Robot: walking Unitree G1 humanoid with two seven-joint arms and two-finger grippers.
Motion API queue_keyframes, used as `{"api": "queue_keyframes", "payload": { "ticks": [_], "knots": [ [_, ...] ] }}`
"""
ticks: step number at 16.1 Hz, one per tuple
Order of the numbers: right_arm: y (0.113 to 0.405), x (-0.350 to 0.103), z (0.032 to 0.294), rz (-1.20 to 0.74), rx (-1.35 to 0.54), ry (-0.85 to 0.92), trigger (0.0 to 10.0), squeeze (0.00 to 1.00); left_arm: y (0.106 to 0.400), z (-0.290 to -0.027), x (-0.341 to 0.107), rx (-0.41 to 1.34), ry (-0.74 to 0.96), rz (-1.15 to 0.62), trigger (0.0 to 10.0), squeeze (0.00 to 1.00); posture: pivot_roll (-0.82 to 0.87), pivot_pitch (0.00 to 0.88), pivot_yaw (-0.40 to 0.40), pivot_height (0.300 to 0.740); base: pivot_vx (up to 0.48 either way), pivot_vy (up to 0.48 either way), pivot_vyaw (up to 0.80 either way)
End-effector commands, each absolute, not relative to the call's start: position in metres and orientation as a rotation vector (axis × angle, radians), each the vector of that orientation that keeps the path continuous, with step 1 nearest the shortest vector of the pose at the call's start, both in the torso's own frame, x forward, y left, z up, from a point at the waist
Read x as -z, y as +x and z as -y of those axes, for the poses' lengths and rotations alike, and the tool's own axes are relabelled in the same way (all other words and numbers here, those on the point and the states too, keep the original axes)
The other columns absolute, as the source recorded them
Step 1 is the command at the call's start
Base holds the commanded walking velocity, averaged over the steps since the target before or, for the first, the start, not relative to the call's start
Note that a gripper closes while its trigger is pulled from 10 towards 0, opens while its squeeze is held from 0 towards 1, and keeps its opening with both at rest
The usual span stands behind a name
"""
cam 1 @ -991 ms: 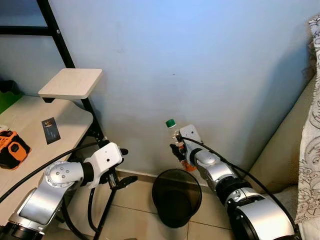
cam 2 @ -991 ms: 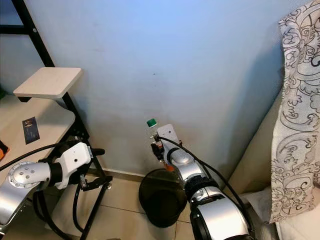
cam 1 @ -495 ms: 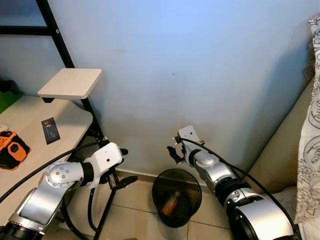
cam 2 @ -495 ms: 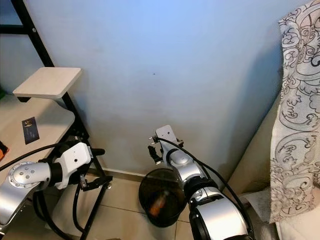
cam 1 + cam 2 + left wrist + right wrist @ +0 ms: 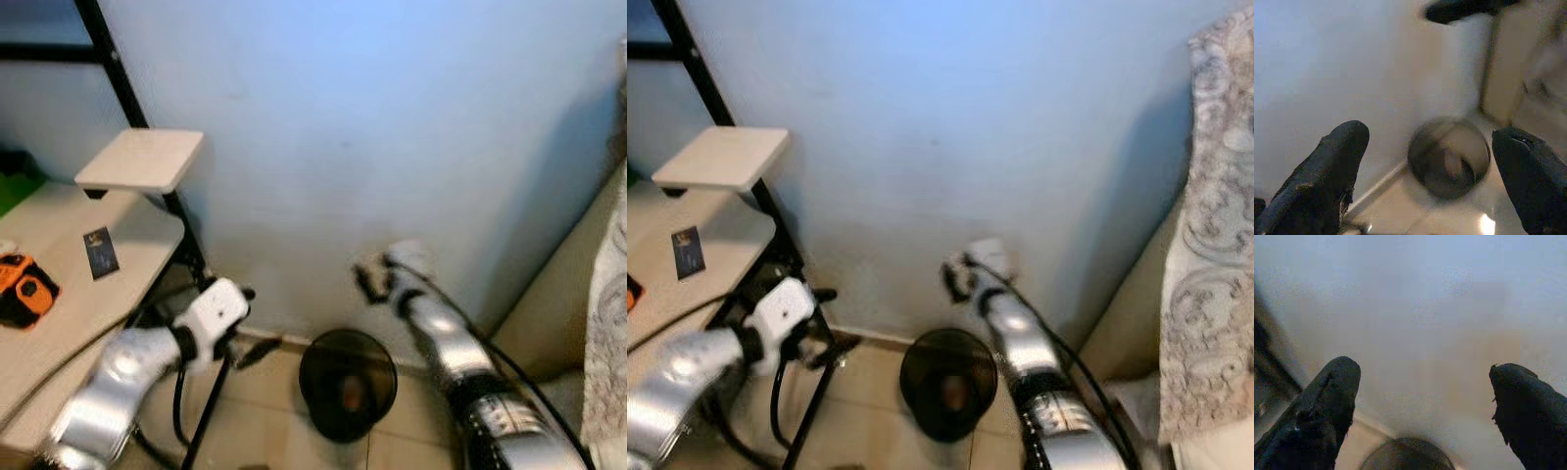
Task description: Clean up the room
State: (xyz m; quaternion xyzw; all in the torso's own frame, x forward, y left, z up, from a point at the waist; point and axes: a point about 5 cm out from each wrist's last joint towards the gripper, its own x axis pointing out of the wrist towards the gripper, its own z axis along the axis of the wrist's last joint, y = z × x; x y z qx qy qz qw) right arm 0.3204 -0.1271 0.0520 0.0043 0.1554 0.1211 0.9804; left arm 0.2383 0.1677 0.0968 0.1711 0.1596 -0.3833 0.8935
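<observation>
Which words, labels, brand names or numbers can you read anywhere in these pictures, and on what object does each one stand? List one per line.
None can be read.
Dark card on the desk: a small print patch, too blurred to read.
Orange and black tool at the desk's edge: no legible marking.
Black bin on the floor: an orange item inside, its label too blurred to read.

A round black bin (image 5: pixel 348 385) stands on the tiled floor (image 5: pixel 265 411) against the pale blue wall (image 5: pixel 392 127), its mouth open upward with an orange item, blurred, lying inside. The right gripper (image 5: pixel 370 283) hangs above the bin's rim close to the wall, fingers spread and holding nothing. The left gripper (image 5: pixel 247 345) hangs beside the black desk frame (image 5: pixel 186 250), which hems it in on that side. A beige sofa (image 5: pixel 568 304) closes off the right. Open floor lies between frame and bin.
</observation>
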Motion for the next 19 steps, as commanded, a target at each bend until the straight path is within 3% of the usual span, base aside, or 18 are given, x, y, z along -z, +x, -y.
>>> {"api": "queue_keyframes", "payload": {
  "ticks": [1,3,6,10,13,19],
  "knots": [
    [0.315,-0.070,0.132,-0.236,-0.241,0.056,10.0,0.77,0.245,-0.169,-0.108,0.681,0.317,-0.267,10.0,0.00,0.06,0.000,0.060,0.740,0.000,0.000,-0.76],
    [0.304,-0.083,0.136,-0.181,-0.225,0.081,10.0,0.77,0.249,-0.166,-0.111,0.586,0.251,-0.227,10.0,0.00,0.04,0.000,0.068,0.740,0.000,0.000,-0.76],
    [0.297,-0.087,0.148,-0.154,-0.062,0.149,10.0,0.78,0.257,-0.164,-0.111,0.459,0.318,-0.203,10.0,0.00,0.01,0.000,0.073,0.740,0.000,0.000,-0.78],
    [0.281,-0.100,0.150,-0.143,-0.045,0.196,10.0,0.78,0.247,-0.166,-0.103,0.343,0.340,-0.223,10.0,0.00,0.07,0.000,-0.003,0.740,0.000,0.000,-0.76],
    [0.274,-0.100,0.140,-0.154,-0.064,0.196,10.0,0.77,0.256,-0.176,-0.108,0.250,0.321,-0.215,10.0,0.00,0.08,0.000,-0.003,0.740,0.000,0.000,-0.76],
    [0.284,-0.103,0.156,-0.191,0.013,0.123,10.0,0.78,0.263,-0.178,-0.104,0.205,0.300,-0.237,10.0,0.00,0.04,0.000,0.013,0.740,0.000,0.000,-0.77]
  ]
}}
